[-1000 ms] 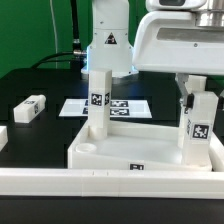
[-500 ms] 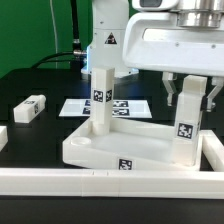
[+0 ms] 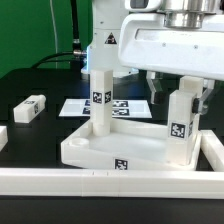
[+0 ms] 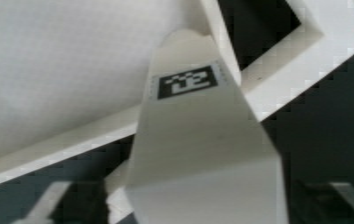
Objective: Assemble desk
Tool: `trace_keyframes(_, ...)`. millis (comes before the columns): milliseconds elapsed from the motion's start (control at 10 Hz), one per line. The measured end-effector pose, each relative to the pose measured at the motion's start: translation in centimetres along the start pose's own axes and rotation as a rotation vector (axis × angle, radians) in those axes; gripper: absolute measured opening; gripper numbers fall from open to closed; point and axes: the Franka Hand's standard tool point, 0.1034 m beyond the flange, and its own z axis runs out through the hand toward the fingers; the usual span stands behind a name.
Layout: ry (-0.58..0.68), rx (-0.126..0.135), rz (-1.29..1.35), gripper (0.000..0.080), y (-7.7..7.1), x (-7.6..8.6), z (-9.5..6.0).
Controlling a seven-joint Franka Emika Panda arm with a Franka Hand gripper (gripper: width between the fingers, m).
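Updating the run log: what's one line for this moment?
gripper: open, astride near leg | near leg: upright on desk top | far leg: upright | spare leg: lying on table

1. Glossy white arm [image 3: 103,25], rounded, bearing a black triangular warning sticker [image 3: 110,41].
2. Wide white boxy housing [image 3: 175,45] beneath a grey metal ring [image 3: 185,10].
3. The hand [image 3: 180,95] has two grey fingers [image 3: 154,86].

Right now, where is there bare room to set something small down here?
The black table between the loose leg block and the desk top, on the exterior view's left, is bare. So is the desk top's floor between the left upright leg and the right upright leg. The right one is crowded: open fingers flank it.
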Motion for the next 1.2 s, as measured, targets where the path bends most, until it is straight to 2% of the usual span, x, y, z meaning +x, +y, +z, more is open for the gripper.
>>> trace_keyframes(100,0.0,0.0,-0.001,0.0565,0.0,0.0,0.0)
trace_keyframes(200,0.0,0.01,-0.007,0.0635,-0.6,-0.3,-0.7)
trace_keyframes(300,-0.003,0.029,-0.019,0.0646,-0.8,-0.9,-2.0)
trace_keyframes(400,-0.011,0.039,-0.057,0.0646,0.1,-1.1,-3.0)
trace_keyframes(500,-0.02,0.051,-0.097,0.0649,1.8,-0.7,-4.0)
trace_keyframes(600,-0.023,0.053,-0.116,0.0649,4.0,0.4,-4.5)
trace_keyframes(800,-0.013,0.036,-0.131,0.0649,6.5,2.6,-4.3)
trace_keyframes(1200,-0.014,0.035,-0.13,0.0649,6.4,2.4,-4.2)
